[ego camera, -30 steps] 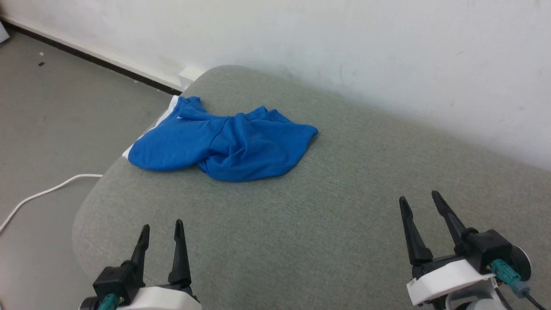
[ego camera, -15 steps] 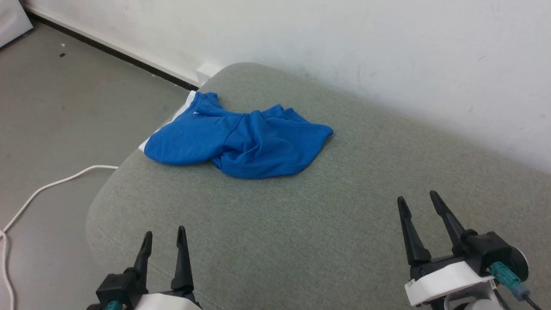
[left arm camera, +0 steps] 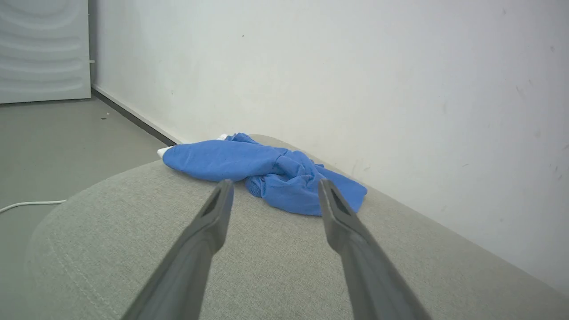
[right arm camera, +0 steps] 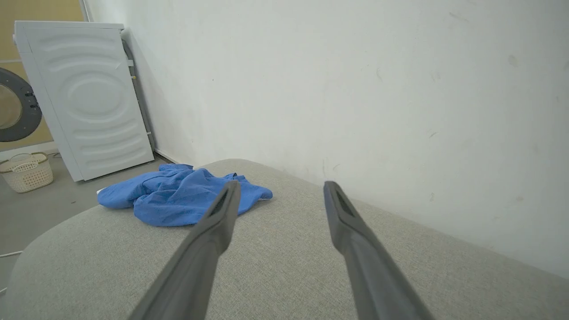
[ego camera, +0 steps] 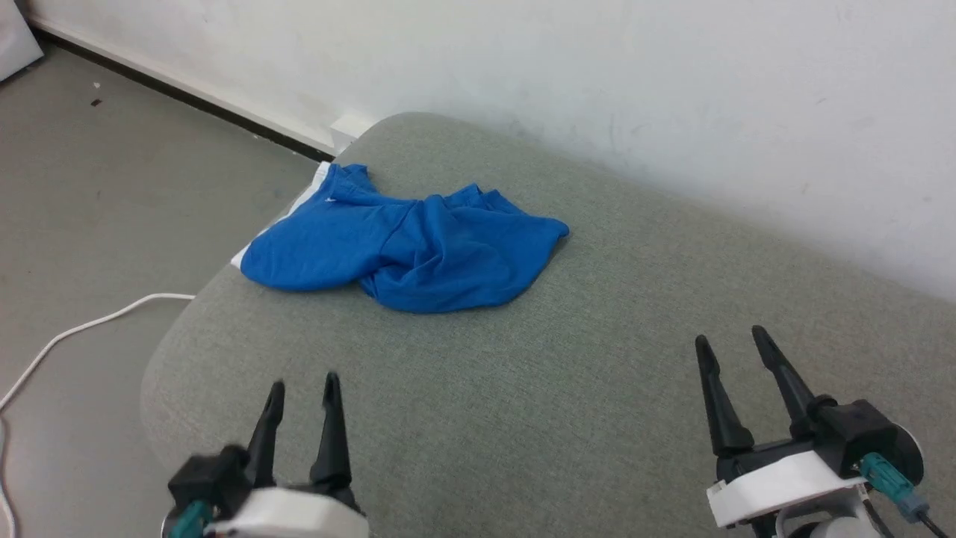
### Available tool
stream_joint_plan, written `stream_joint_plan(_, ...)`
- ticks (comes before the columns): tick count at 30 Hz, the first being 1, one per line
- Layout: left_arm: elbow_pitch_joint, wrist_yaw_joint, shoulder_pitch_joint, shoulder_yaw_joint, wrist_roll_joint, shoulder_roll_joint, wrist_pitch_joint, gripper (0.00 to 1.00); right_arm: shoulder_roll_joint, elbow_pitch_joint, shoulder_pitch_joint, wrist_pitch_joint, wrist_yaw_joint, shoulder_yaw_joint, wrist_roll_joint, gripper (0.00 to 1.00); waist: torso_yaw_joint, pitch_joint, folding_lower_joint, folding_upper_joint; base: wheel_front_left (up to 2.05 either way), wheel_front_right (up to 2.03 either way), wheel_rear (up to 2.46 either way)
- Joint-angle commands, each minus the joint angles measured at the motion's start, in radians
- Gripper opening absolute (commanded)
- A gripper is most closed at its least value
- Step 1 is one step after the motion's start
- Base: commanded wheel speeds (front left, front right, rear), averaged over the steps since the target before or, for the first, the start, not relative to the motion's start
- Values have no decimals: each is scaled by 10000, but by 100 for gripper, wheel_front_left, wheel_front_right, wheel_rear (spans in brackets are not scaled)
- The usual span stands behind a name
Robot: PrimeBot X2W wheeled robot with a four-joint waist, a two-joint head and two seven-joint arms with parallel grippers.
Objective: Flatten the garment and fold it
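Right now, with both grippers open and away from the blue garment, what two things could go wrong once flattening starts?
1. The garment lies at the left rim of the cushion, its white trim at the edge; a sideways tug may slide it to the floor.
2. It is bunched in overlapping folds, so a pinch may catch several layers.

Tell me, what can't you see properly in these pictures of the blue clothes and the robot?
Garment: head view, its own crumples hide its shape; shirt or shorts, cannot tell.
Its left edge: head view, drops past the cushion rim.
Part of its near side: right wrist view, right hand's finger covers it.
White cable: head view, cut off by left edge.
Left hand: head view, its base is blurred.
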Motion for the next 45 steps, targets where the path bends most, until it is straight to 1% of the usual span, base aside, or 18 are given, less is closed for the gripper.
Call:
stream_joint_plan(1,-306,-147,-502,-97,21,67,226,100,-10,-80,18,-49,-19,-82,-27,100,-46,72,1,0,0,0,0)
stream_joint_plan(6,-1378,-551,-2206,-332,143,814,1801,100,-10,-249,4,-49,-19,-281,-238,100,-145,450,1,0,0,0,0)
stream_joint_plan(8,-1575,-637,-3079,-306,119,1077,2474,100,-10,-310,-51,-49,-19,-340,-393,100,-225,707,1,0,0,0,0)
stream_joint_plan(10,-1467,-718,-4026,-139,-144,1245,3090,100,-10,-351,-162,-49,-19,-398,-575,100,-359,1027,1,0,0,0,0)
stream_joint_plan(12,-1060,-807,-4997,-35,-45,1681,3630,100,-10,-396,-314,-49,-19,-436,-767,100,-536,1376,1,0,0,0,0)
stream_joint_plan(17,678,-901,-7078,215,-331,2210,4872,100,-10,-472,-751,-49,-19,-369,-1234,100,-1145,2216,1,0,0,0,0)
stream_joint_plan(20,1933,-1047,-7994,135,-370,2601,5693,100,-10,-577,-1028,-49,-19,-349,-1467,100,-1563,2652,1,0,0,0,0)
stream_joint_plan(23,2986,-1192,-8559,61,-445,2964,6371,100,-10,-697,-1292,-49,-19,-320,-1627,100,-2031,3012,1,0,0,0,0)
stream_joint_plan(24,2986,-1192,-8559,61,-445,2964,6371,100,-10,-697,-1292,-49,-19,-320,-1627,100,-2031,3012,1,0,0,0,0)
stream_joint_plan(30,4423,-1391,-9101,-143,-842,3311,7900,100,-10,-930,-1535,-49,-19,-556,-1834,100,-2643,3530,1,0,0,0,0)
stream_joint_plan(31,4600,-1356,-9155,-151,-894,3325,8145,100,-10,-957,-1560,-49,-19,-610,-1842,100,-2701,3607,1,0,0,0,0)
stream_joint_plan(33,4952,-1097,-9238,-116,-963,3311,8649,100,-10,-998,-1610,-49,-19,-645,-1830,100,-2809,3747,1,0,0,0,0)
stream_joint_plan(38,5492,-753,-9304,-343,-906,3394,9898,100,-10,-1068,-1727,-49,-19,-575,-1785,100,-3030,4052,1,0,0,0,0)
stream_joint_plan(43,5692,-516,-9253,-491,-844,3488,10581,100,-10,-1107,-1921,-49,-19,-557,-1786,100,-3138,4343,1,0,0,0,0)
stream_joint_plan(44,5706,-518,-9236,-514,-855,3507,10682,62,-10,-1104,-1955,-49,-19,-568,-1788,100,-3145,4377,1,0,0,0,0)
stream_joint_plan(45,5692,-514,-9226,-509,-874,3526,10710,0,-10,-1098,-1984,-49,-19,-587,-1787,100,-3151,4405,1,0,0,0,0)
